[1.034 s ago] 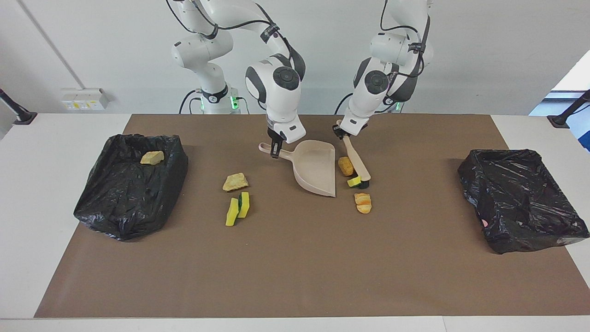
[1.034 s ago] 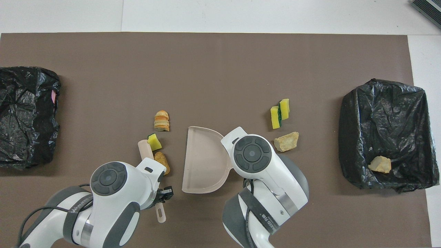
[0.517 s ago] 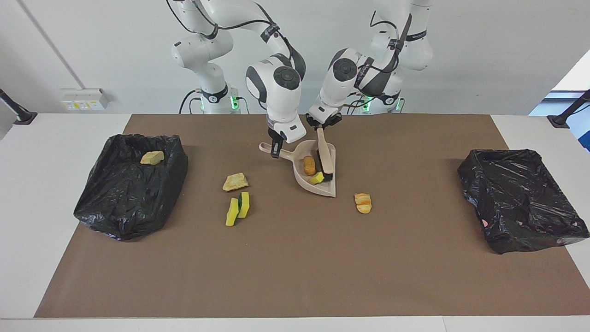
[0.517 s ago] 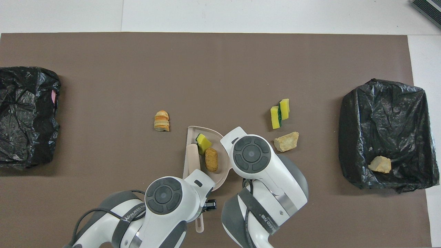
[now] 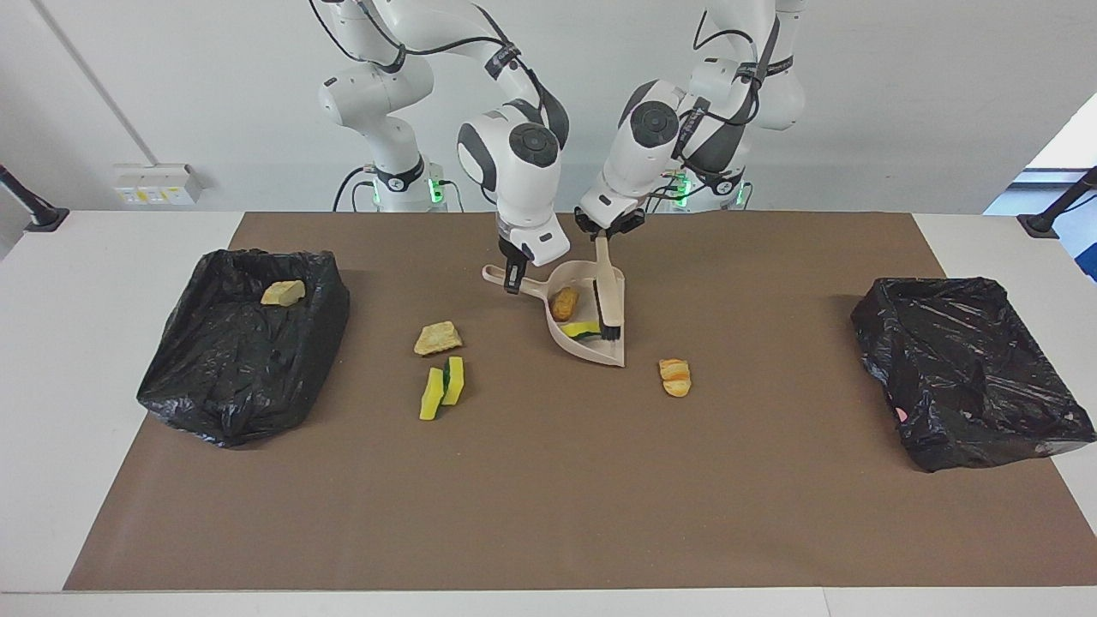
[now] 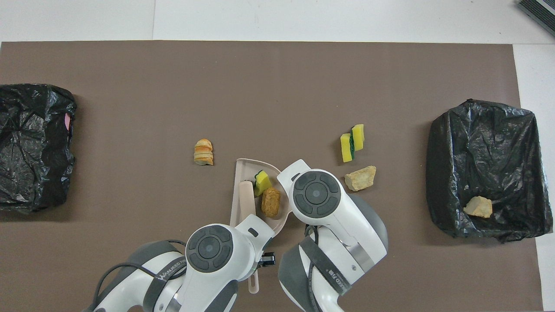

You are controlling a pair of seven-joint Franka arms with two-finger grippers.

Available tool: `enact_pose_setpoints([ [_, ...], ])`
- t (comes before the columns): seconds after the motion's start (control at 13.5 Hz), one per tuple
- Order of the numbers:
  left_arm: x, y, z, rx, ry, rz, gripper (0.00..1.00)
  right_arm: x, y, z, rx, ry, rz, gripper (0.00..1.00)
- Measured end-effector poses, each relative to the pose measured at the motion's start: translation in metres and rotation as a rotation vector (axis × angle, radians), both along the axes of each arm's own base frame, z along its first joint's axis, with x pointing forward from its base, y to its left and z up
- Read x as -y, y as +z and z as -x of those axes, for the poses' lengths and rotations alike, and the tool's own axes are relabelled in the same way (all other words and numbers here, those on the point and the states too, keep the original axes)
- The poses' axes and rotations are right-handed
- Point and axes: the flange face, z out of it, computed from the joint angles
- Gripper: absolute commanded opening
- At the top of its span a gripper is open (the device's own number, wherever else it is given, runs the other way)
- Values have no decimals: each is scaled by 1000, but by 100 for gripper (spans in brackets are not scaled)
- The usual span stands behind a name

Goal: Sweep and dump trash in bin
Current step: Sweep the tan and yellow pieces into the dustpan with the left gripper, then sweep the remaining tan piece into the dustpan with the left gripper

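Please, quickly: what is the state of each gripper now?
Left gripper: shut on the brush, over the dustpan.
Right gripper: shut on the dustpan handle.

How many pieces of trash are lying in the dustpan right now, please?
2: an orange-brown chunk and a yellow-and-green sponge piece, both in the dustpan beside the brush. The arms above may hide more.

Beige dustpan (image 5: 591, 330), brown mat (image 5: 548, 480), black bin liners (image 5: 231, 368), yellow-green sponge chunks (image 5: 443, 386), orange-striped chunk (image 5: 674, 377).
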Motion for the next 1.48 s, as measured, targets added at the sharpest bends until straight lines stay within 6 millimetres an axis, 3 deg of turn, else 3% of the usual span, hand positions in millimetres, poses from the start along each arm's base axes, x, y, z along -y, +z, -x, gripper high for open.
enact_pose_setpoints([
  [0.37, -40, -13, -33, 33, -100, -41, 0, -1, 2, 1, -5, -62, 12, 0],
  [0.59, -80, -16, -66, 67, -239, -43, 0, -3, 3, 3, -14, -109, 21, 0],
  [0.89, -126, -8, -127, 120, -412, -35, 0, -7, -2, 3, -32, -141, -6, 0],
  [1.03, -150, -16, -151, 109, -492, -30, 0, -12, -4, 1, -16, -146, -33, 0],
  [1.26, -181, -27, -181, 100, -514, -41, 0, -18, -17, -1, -12, -146, -36, 0],
  [1.48, -207, -32, -196, 83, -562, -45, 0, -19, -18, -2, -12, -146, -36, 0],
])
